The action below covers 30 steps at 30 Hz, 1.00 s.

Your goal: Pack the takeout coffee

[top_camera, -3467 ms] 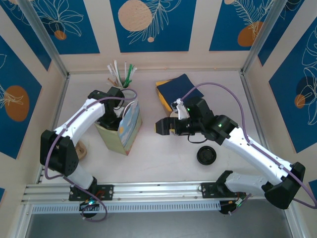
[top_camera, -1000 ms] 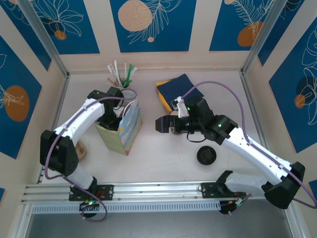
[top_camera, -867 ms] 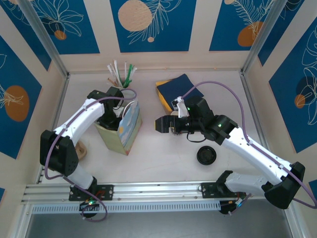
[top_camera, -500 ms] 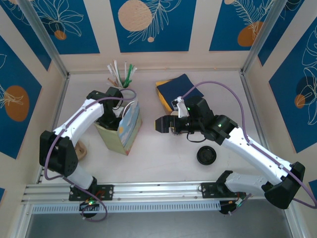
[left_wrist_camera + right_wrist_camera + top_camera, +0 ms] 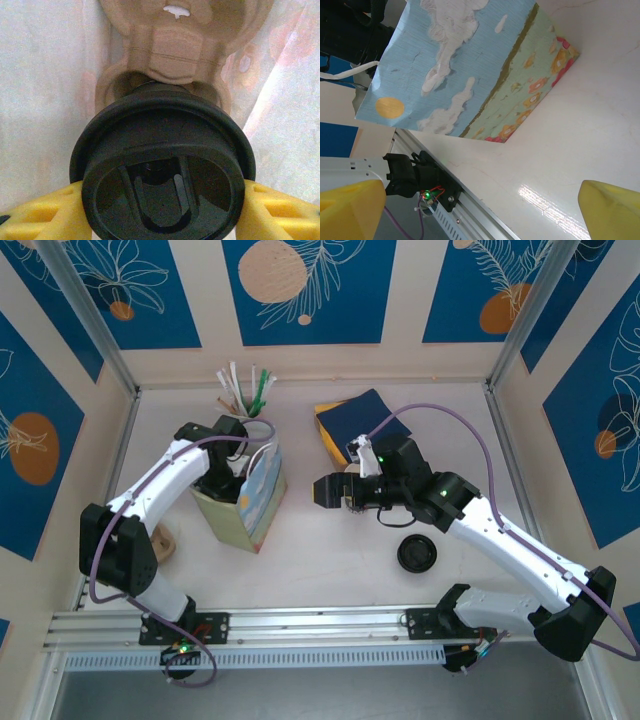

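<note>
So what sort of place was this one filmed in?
Probably a staged robot test booth, not a real café: printed blue wall panels, an aluminium mounting rail along the near edge, and a paper gift bag as a prop.

Overhead the light is bright and even and the picture sharp, with faint, soft shadows under the arms on the pale desk (image 5: 330,560). At the right wrist, glare glints on the desk, and the right tool (image 5: 482,210) has soft-edged fingers (image 5: 350,210). Warm light seeps through the bag (image 5: 40,75) walls, and the close takeout coffee (image 5: 162,175) looks slightly blurred.

Black-lidded takeout coffee (image 5: 162,150), sky-blue flowered bag (image 5: 470,65)
</note>
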Motion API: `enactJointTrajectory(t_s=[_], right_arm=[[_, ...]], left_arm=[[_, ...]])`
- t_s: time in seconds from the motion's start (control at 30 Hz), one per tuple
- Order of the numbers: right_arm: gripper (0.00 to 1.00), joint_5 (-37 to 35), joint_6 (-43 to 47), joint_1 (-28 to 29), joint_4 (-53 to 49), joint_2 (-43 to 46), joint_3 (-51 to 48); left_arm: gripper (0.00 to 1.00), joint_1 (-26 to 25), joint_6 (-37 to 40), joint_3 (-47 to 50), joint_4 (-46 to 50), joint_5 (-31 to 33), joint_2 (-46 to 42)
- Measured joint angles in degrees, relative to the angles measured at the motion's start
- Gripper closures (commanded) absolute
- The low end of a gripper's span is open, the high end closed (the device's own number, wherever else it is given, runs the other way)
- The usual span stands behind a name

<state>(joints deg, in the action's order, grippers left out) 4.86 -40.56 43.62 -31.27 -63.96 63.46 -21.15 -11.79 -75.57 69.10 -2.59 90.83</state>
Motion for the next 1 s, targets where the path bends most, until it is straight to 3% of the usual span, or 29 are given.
enactJointTrajectory(t_s=[1.0], right_arm=[[0.01,0.0,0.0,0.0,0.0,0.0,0.0]], left_arm=[[0.52,0.2,0.2,0.9,-0.6,-0.3,0.1]])
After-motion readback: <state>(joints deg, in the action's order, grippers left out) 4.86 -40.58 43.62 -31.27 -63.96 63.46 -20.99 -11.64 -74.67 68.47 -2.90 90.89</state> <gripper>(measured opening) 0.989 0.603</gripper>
